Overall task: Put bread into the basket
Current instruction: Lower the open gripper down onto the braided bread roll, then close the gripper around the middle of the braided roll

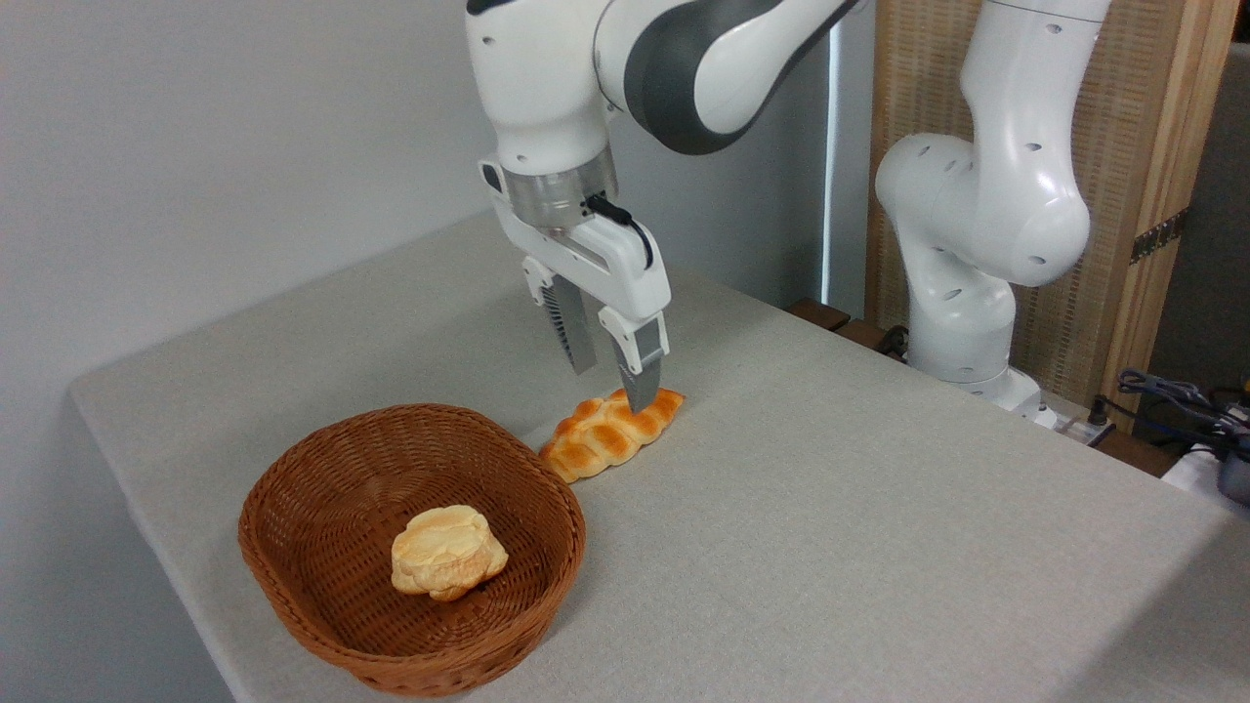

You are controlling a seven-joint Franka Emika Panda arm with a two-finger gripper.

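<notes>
Over on your left, the basket sits on the table with a pale bun inside it. Just right of the rim, the bread lies flat on the table. Your gripper hangs over its far end, fingers spread, gripping nothing.

near finger hides part of the bread.
</notes>
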